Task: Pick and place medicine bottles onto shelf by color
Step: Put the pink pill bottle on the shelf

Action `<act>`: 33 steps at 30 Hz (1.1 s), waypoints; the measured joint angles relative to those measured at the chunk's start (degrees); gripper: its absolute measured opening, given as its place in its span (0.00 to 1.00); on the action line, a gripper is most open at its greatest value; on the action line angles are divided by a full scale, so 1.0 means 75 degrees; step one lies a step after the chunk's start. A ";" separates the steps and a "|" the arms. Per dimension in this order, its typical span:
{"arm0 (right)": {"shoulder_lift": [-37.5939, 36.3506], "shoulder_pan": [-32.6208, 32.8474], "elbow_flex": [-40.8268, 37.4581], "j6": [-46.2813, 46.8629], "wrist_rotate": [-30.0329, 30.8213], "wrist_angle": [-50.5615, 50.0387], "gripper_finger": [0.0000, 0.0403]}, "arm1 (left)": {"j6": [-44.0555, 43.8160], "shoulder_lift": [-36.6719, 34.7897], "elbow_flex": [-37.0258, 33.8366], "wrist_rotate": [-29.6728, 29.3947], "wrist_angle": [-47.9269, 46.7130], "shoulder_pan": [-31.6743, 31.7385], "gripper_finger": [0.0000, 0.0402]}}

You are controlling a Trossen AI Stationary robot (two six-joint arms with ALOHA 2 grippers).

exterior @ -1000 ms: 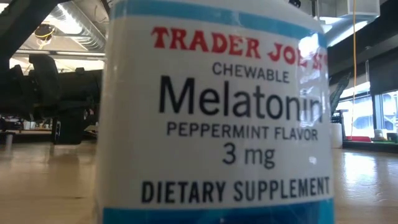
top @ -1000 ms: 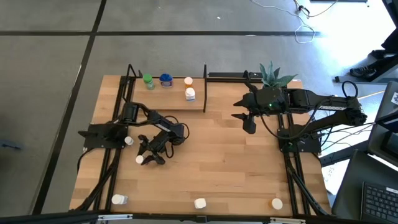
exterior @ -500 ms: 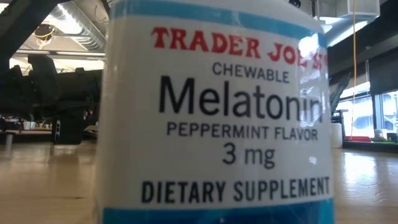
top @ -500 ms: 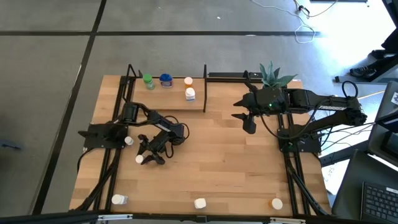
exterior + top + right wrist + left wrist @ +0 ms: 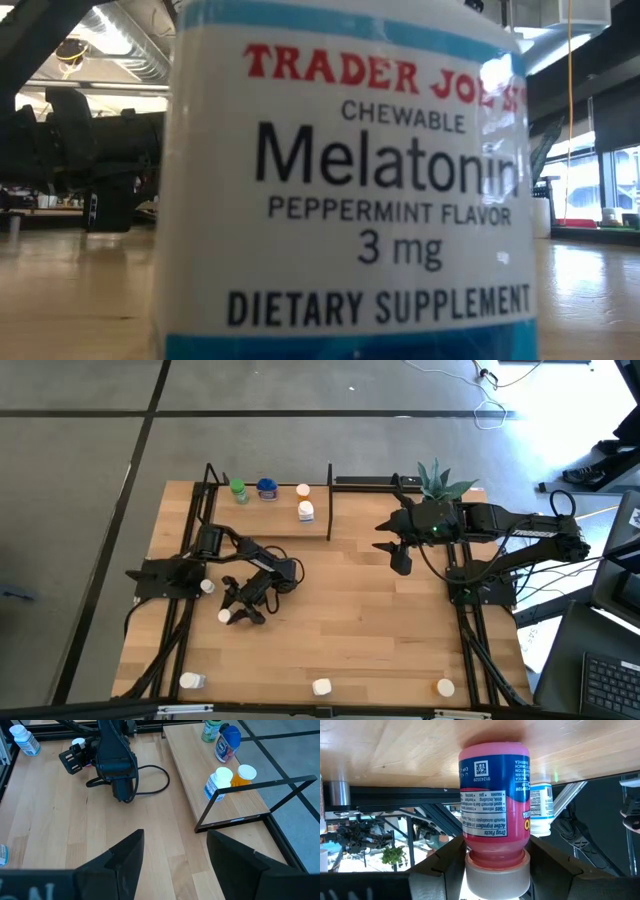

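The left pincer sits low over the left half of the tabletop, its two dark fingers pinching a pink bottle near its white cap; in the left wrist view the bottle's pink body with a blue and white label fills the middle of the picture, pressed between both fingers. From above, only the white cap end shows at the pincer's tip, just beside the arm's black body. Close by, toward the left arm's base, a small white bottle stands on the tabletop. Farther back, on the shelf, four bottles are gathered near the rear edge: a green bottle, a blue bottle, an orange bottle, and a white bottle just in front of that last one. The right pincer hangs above the tabletop to the right of the shelf, its fingers spread wide with nothing between them. Behind it a potted plant stands at the tabletop's far edge. Along the near edge three more bottles stand well apart: a white one at the left, a melatonin bottle in the middle, which fills the low view, and an orange one at the right.
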 joint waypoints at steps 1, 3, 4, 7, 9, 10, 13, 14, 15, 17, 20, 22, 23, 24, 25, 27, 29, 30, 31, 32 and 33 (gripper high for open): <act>0.0000 -0.0001 0.0000 -0.0002 0.0003 0.0003 0.54 | 0.0000 0.0000 0.0000 0.0003 0.0000 0.0000 0.45; 0.0000 -0.0002 0.0000 -0.0001 0.0001 0.0001 0.54 | 0.0002 0.0000 0.0000 0.0003 0.0000 0.0000 0.45; 0.0000 0.0001 0.0000 0.0001 0.0001 0.0000 0.54 | 0.0000 0.0000 0.0000 0.0003 0.0000 0.0000 0.45; 0.0000 0.0000 0.0000 -0.0002 0.0000 0.0000 0.54 | 0.0000 0.0000 0.0000 -0.0004 0.0000 0.0000 0.45; 0.0000 -0.0002 0.0000 -0.0001 0.0000 0.0000 0.54 | -0.0003 0.0000 0.0000 -0.0077 0.0000 0.0000 0.45; 0.0000 0.0000 0.0000 -0.0002 0.0000 0.0000 0.54 | 0.0000 0.0000 0.0000 -0.0127 0.0000 0.0000 0.45; 0.0000 0.0001 0.0000 -0.0001 0.0002 0.0000 0.54 | -0.0003 -0.0002 0.0000 -0.0221 0.0000 0.0000 0.45; 0.0000 -0.0002 0.0000 0.0001 0.0002 0.0001 0.54 | -0.0003 0.0000 0.0000 -0.0227 0.0000 0.0000 0.45; 0.0000 0.0000 0.0000 -0.0002 0.0003 0.0000 0.54 | -0.0002 0.0000 0.0000 -0.0224 -0.0002 0.0000 0.45; 0.0000 0.0000 0.0000 -0.0002 0.0000 0.0003 0.54 | -0.0001 0.0000 0.0000 -0.0219 0.0000 0.0000 0.45; 0.0000 0.0000 0.0000 -0.0001 0.0000 0.0001 0.54 | 0.0000 -0.0003 0.0000 -0.0221 0.0000 0.0000 0.45; 0.0000 0.0001 0.0000 0.0001 0.0000 0.0000 0.54 | 0.0000 0.0000 0.0000 -0.0221 0.0000 0.0000 0.45; 0.0000 -0.0002 0.0000 -0.0002 0.0000 0.0000 0.54 | 0.0000 -0.0001 0.0000 -0.0221 0.0000 0.0000 0.45; 0.0000 -0.0002 0.0000 -0.0001 0.0002 0.0000 0.54 | 0.0000 -0.0001 0.0000 -0.0221 0.0000 0.0000 0.45; 0.0000 -0.0001 0.0000 -0.0001 0.0000 0.0000 0.54 | 0.0002 0.0000 0.0000 -0.0220 0.0000 0.0000 0.45; 0.0000 -0.0002 0.0000 0.0000 0.0000 0.0002 0.54 | 0.0003 0.0000 0.0000 -0.0219 0.0000 0.0002 0.46; 0.0000 -0.0002 0.0000 0.0000 0.0000 0.0000 0.54 | 0.0003 -0.0003 0.0000 -0.0219 0.0000 0.0006 0.47; 0.0000 0.0000 0.0000 0.0000 0.0000 0.0000 0.54 | 0.0016 -0.0003 0.0000 -0.0221 0.0000 0.0006 0.48; 0.0000 0.0000 0.0000 0.0000 0.0000 0.0000 0.54 | 0.0045 -0.0003 0.0000 -0.0219 0.0000 0.0006 0.49; 0.0000 -0.0002 0.0000 -0.0002 0.0000 0.0000 0.54 | 0.0057 -0.0002 0.0003 -0.0213 0.0006 0.0006 0.50; 0.0000 0.0000 0.0000 0.0000 0.0001 0.0002 0.54 | 0.0057 -0.0003 0.0003 -0.0226 0.0005 0.0002 0.51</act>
